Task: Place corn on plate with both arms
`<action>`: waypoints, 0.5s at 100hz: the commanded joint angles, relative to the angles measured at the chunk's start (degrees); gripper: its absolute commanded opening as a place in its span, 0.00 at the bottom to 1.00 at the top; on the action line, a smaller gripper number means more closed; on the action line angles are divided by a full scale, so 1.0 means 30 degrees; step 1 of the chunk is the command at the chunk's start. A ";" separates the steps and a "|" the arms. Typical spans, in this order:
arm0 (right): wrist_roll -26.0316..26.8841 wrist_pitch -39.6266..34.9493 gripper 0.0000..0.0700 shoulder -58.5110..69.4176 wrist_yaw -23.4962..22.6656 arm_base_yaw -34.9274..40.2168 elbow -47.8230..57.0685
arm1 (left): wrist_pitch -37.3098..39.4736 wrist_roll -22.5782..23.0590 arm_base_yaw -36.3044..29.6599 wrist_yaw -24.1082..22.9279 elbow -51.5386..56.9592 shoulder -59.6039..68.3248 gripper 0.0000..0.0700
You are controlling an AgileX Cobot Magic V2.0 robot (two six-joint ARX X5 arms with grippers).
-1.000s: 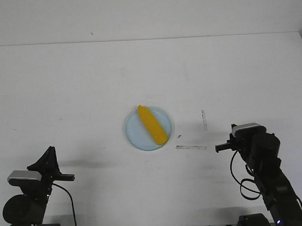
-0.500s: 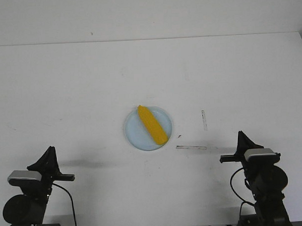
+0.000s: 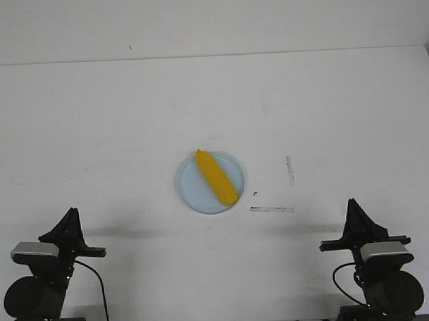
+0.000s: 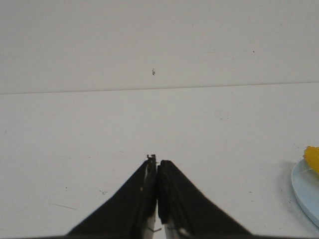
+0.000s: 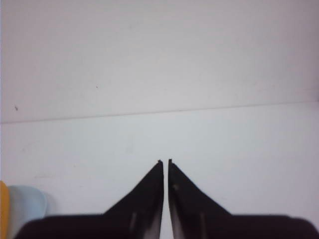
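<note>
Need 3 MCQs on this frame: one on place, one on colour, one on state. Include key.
1. Where is the corn?
A. lying on the plate
B. on the bare table beside the plate
C. held in a gripper

2. What colour is the plate?
A. red
B. pale blue
C. black

3. How do the two grippers stand?
A. both wide open
B. left open, right shut
C. both shut and empty

Key: 1 A, the front view shows the cob lying slantwise across the plate. 2 B, its rim reads pale blue against the white table. 3 C, the wrist views show the left gripper and the right gripper with fingers together and nothing between them.
</note>
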 commanded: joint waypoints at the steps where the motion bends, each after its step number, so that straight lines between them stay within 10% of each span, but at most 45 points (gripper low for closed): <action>1: 0.0321 0.0211 0.02 -0.0248 0.0000 0.0015 0.0051 | 0.0270 -0.0015 -0.0022 0.0022 0.0080 -0.0029 0.00; 50: 0.0321 0.1260 0.02 -0.0248 0.0000 0.0015 0.0189 | 0.0270 -0.0015 -0.0022 0.0022 0.0080 -0.0029 0.00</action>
